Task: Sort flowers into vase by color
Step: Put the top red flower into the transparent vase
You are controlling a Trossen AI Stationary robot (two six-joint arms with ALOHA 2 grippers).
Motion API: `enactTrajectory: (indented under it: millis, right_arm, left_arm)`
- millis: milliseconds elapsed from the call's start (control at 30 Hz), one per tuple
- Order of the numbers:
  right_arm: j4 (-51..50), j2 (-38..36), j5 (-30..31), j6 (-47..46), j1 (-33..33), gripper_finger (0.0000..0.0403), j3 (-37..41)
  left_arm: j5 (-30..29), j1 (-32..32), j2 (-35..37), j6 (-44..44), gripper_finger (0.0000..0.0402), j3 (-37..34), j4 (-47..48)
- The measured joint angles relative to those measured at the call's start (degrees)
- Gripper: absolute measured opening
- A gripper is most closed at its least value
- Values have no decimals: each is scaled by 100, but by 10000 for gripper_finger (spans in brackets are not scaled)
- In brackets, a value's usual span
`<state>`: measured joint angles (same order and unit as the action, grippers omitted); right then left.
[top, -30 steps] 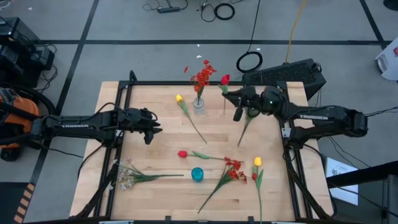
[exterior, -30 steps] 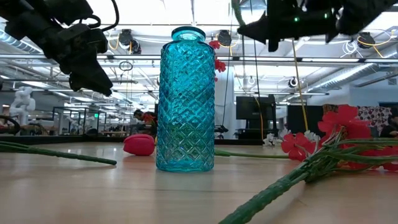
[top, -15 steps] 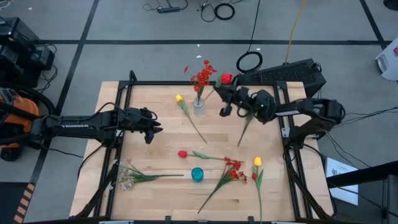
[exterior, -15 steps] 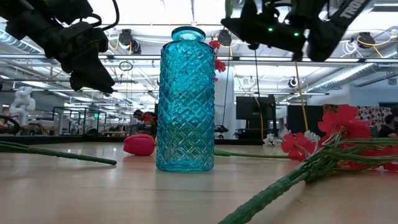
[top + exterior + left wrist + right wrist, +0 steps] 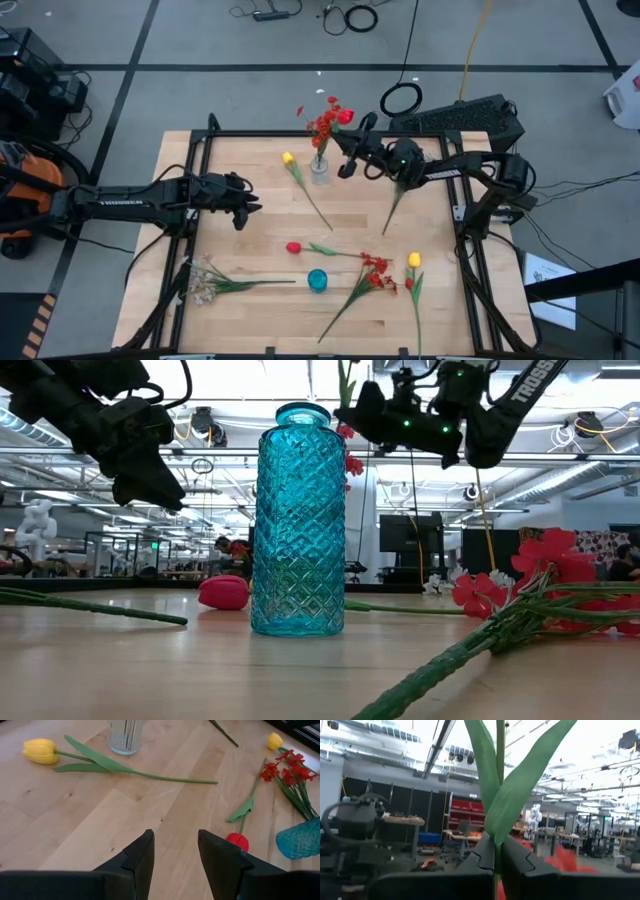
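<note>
From above, the pale wooden table (image 5: 250, 250) sits inside a black frame on a grey floor, with cables and a coiled lead lying beyond its far edge. The right gripper (image 5: 347, 160) reaches over the far side, just beside the clear vase (image 5: 319, 168), which already holds a spray of red blooms (image 5: 322, 124). It carries a red tulip (image 5: 345, 117) whose head sits up beside those blooms. The left gripper (image 5: 240, 208) hangs over the left half of the table, well apart from any flower. Loose stems lie about: a yellow tulip (image 5: 289, 159) beside the clear vase, a red tulip bud (image 5: 293, 247) near the middle, a white spray (image 5: 205, 281) at the near left, a red spray (image 5: 374, 270) and another yellow tulip (image 5: 413, 261) at the near right. The small blue vase (image 5: 317, 281) stands near the front edge.

From table height, the blue vase (image 5: 296, 520) fills the middle, the red bud (image 5: 224, 592) behind it, red blooms (image 5: 545, 565) lying at the right. Behind is an open workshop with ceiling lights, desks and dark screens.

The left wrist view shows its two fingers (image 5: 138, 854) spread apart, holding nothing, above bare wood.

The right wrist view shows its fingers (image 5: 482, 851) clenched on a green stalk (image 5: 497, 795) with long leaves rising upright, the workshop's red shelving beyond.
</note>
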<state>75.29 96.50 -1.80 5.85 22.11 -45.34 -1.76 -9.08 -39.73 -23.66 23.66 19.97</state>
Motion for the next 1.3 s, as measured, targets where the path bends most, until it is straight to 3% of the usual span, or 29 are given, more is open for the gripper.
enactTrajectory:
  millis: [400, 1033, 1300]
  right_arm:
    - [-248, -207, 20, 36, -20, 0, -6]
    - [-1550, -436, 46, 126, -39, 1, -9]
    - [-2045, -436, 171, -32, -42, 27, -9]
  left_arm:
    - [-88, 0, -2, 23, 157, 0, 4]
    - [-195, 0, -1, 50, 157, 0, 5]
    - [-225, 0, -2, 46, 157, 0, 4]
